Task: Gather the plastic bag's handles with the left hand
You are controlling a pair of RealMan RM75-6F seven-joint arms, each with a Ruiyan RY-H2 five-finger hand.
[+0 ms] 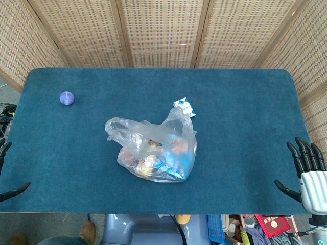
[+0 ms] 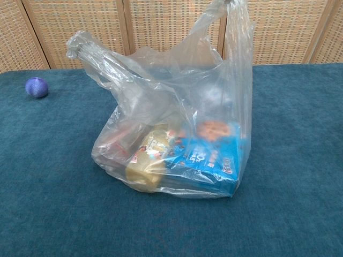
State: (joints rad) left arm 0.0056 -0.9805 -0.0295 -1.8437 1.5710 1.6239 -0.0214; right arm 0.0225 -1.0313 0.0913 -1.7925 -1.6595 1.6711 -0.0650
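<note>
A clear plastic bag (image 1: 153, 148) (image 2: 177, 128) full of snack packs stands in the middle of the blue table. One handle (image 1: 115, 126) (image 2: 80, 45) sticks up at its left, the other (image 1: 181, 115) (image 2: 230, 10) rises at its right. My left hand (image 1: 6, 171) shows only as dark fingertips at the left frame edge, far from the bag, holding nothing. My right hand (image 1: 306, 171) hovers over the table's right front corner, fingers spread and empty. Neither hand shows in the chest view.
A small purple ball (image 1: 67, 98) (image 2: 36, 87) lies at the far left of the table (image 1: 245, 127). A blue-and-white carton (image 1: 185, 106) sits just behind the bag. Wicker screens (image 1: 163, 30) close off the back.
</note>
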